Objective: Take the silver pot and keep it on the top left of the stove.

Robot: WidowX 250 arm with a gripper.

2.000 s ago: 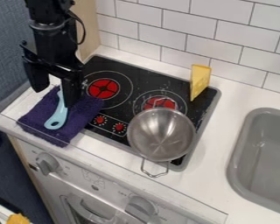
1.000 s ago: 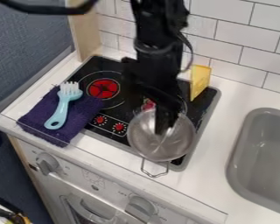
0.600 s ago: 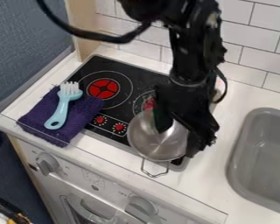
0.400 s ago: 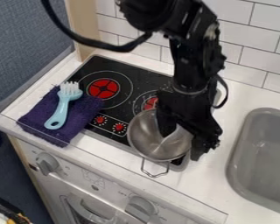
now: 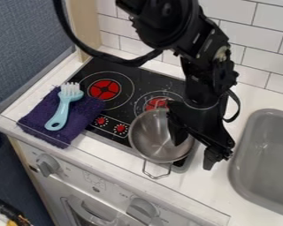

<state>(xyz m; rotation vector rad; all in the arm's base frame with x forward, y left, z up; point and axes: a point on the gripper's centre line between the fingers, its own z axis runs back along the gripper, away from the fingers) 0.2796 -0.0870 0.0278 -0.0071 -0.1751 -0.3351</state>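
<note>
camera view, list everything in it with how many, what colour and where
pot: 1, silver, front right of stove
stove: 1, black, on counter
burners: 2, red, back left and partly behind pot
brush: 1, light blue, on cloth
cloth: 1, purple, left
counter: 1, white, around stove
sink: 1, grey, right
tiles: many, white, back wall
oven knobs: 2, grey, below counter
arm: 1, black, from top
claw: 1, black, open at pot's right side
</note>
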